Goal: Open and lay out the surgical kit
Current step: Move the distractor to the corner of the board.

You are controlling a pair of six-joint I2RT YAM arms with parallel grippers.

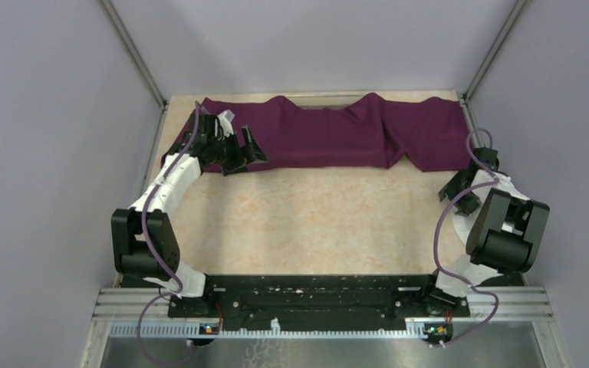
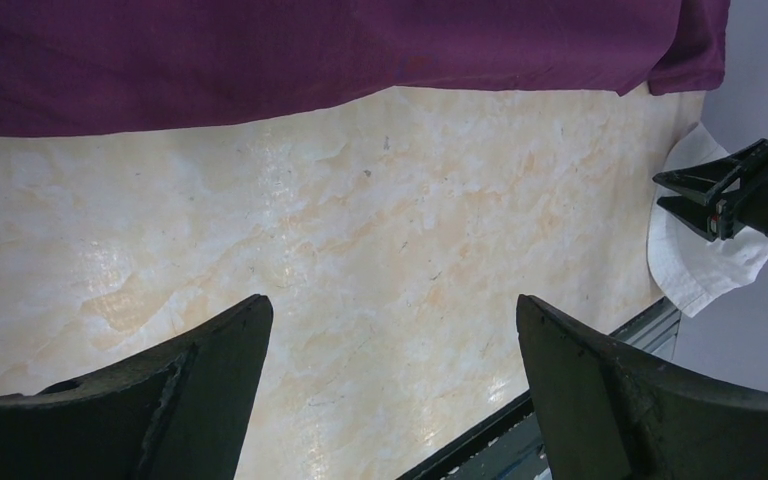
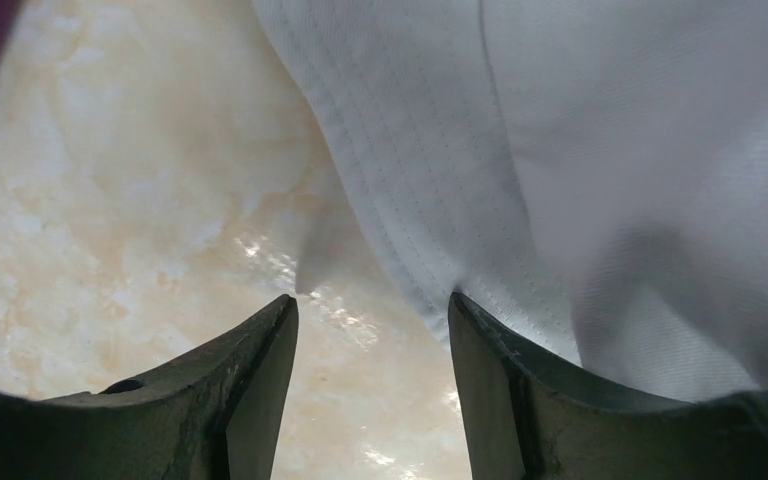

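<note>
The surgical kit shows as a dark purple cloth wrap [image 1: 337, 130], rumpled and spread along the far edge of the table; the left wrist view has it across the top [image 2: 310, 55]. My left gripper [image 1: 247, 156] hovers at the wrap's near left corner, open, and only bare table lies between its fingers [image 2: 390, 300]. My right gripper [image 1: 460, 198] sits at the right side of the table, just below the wrap's right end. It is open [image 3: 372, 298], with bare table in the gap. Its right fingertip lies on the hem of a white cloth [image 3: 580, 150].
The white cloth [image 2: 700, 260] lies at the table's right edge, partly over the rim, under my right gripper [image 2: 659, 192]. Grey walls and metal frame posts [image 1: 134, 54] close in the table on three sides. The arm bases sit on a black rail [image 1: 314, 295] at the near edge.
</note>
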